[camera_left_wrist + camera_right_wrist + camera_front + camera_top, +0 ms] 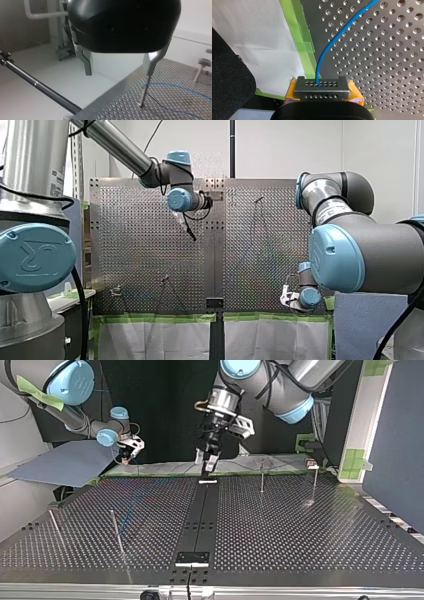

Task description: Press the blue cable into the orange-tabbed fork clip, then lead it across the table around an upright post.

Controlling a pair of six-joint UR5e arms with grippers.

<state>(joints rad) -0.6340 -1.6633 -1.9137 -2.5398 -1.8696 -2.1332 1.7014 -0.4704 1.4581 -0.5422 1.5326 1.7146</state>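
Perforated metal table (pixel 300 530), green-taped edge (pixel 305 47), white wall (pixel 285 145) (left jaws apart, right jaws tight on blue cable (pixel 325 51))

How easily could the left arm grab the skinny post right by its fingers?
Probably quite easily. My left arm's fingers are open and hold nothing, and the upright post stands just ahead of one of them. Only the blue cable passes close by it, and nothing seems to block the way.

Bright, even room light in the front view, silver perforated metal table (pixel 150 245) gleaming, dimmer before a black backdrop in the top view, small glint beside a thin upright steel post (pixel 314 482), my left arm's black gripper (pixel 119 73) silhouetted against pale floor.
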